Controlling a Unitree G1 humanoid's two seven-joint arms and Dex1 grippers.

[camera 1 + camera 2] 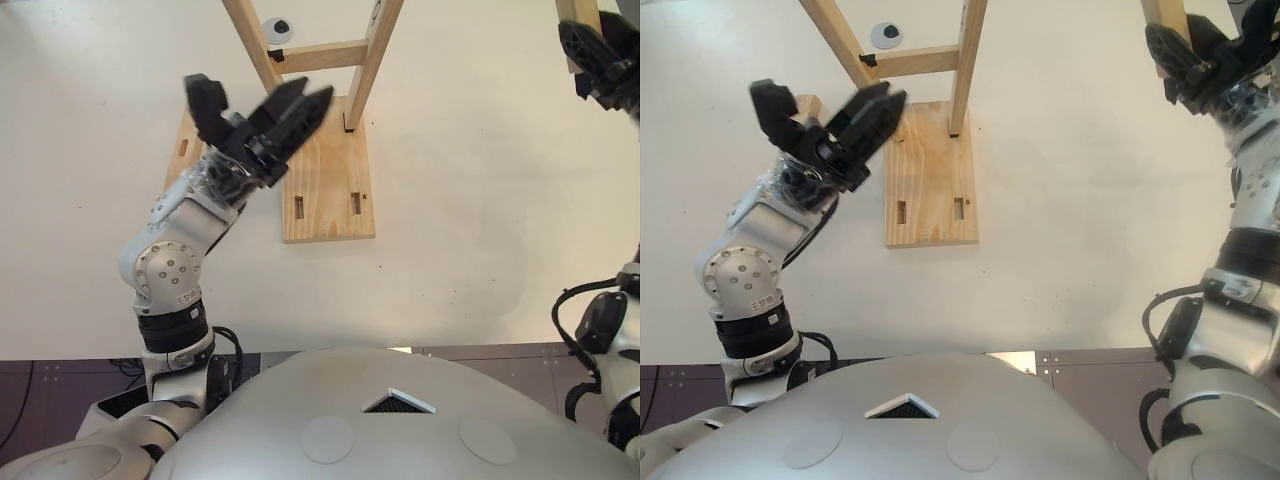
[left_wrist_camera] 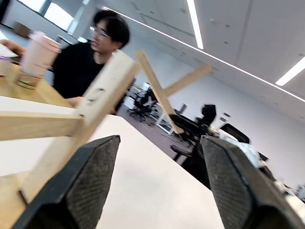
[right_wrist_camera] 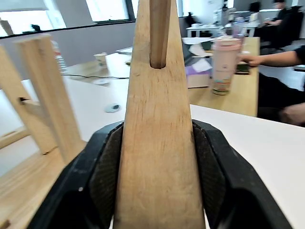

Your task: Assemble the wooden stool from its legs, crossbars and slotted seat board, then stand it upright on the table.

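Wooden leg [image 3: 159,109] is clenched between the right fingers [image 3: 105,176], toward the counter's [image 1: 480,200] far right side. The left fingers [image 1: 300,105] are released and spread wide, grasping nothing. They hover over the left part of the slotted seat board [image 1: 325,195], just beside the crossbar [image 1: 320,56] joining two legs [image 1: 372,60] that rise from the board's far end. The board lies flat on the white counter.
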